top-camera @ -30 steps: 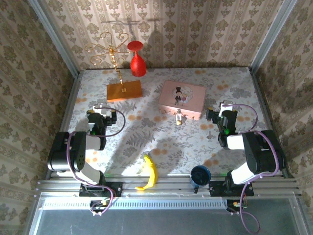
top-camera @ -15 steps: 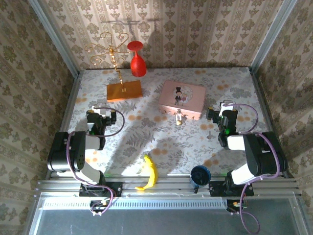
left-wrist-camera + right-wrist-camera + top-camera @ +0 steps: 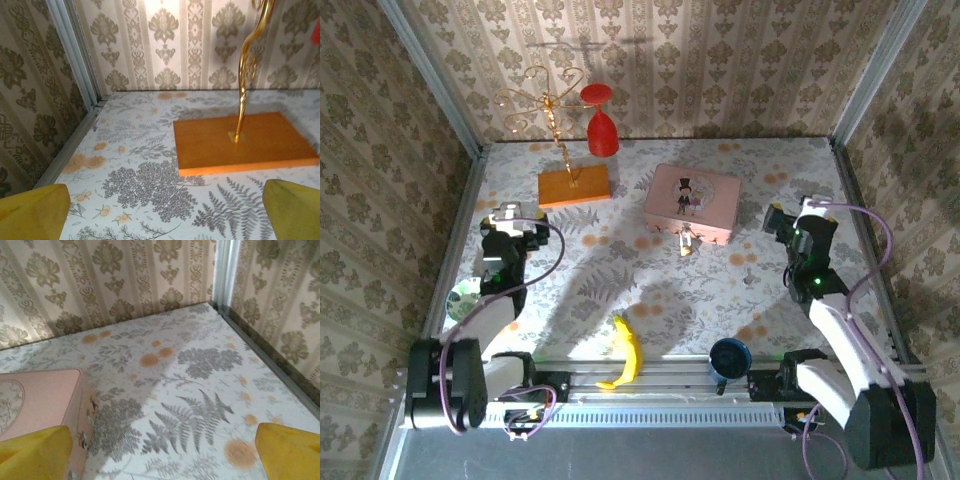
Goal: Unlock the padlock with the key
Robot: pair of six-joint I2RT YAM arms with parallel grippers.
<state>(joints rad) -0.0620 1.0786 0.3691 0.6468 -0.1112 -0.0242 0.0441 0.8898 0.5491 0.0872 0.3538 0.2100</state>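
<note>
The tiny pale-gold padlock (image 3: pixel 686 240) hangs at the front of the pink box (image 3: pixel 691 202), mid-table. Further right a thin dark item (image 3: pixel 749 281) lies on the cloth; it is too small to tell whether it is the key. My left gripper (image 3: pixel 508 213) is open above the left side of the table, its yellow fingertips (image 3: pixel 35 210) wide apart and facing the orange base. My right gripper (image 3: pixel 796 211) hovers open to the right of the box with nothing between its fingers. In the right wrist view the pink box's (image 3: pixel 40 400) corner sits by the gripper's (image 3: pixel 162 452) left finger.
A gold wire stand on an orange wooden base (image 3: pixel 574 185) (image 3: pixel 240 140) and a red glass (image 3: pixel 601 125) stand at the back left. A banana (image 3: pixel 626 352) and a blue cup (image 3: pixel 729 357) lie at the near edge. A shiny disc (image 3: pixel 465 296) lies by the left arm. Patterned walls close three sides.
Both arms have unfolded and lifted. The left gripper has shifted left and back, the right gripper right and back. The disc by the left arm has come into view.
</note>
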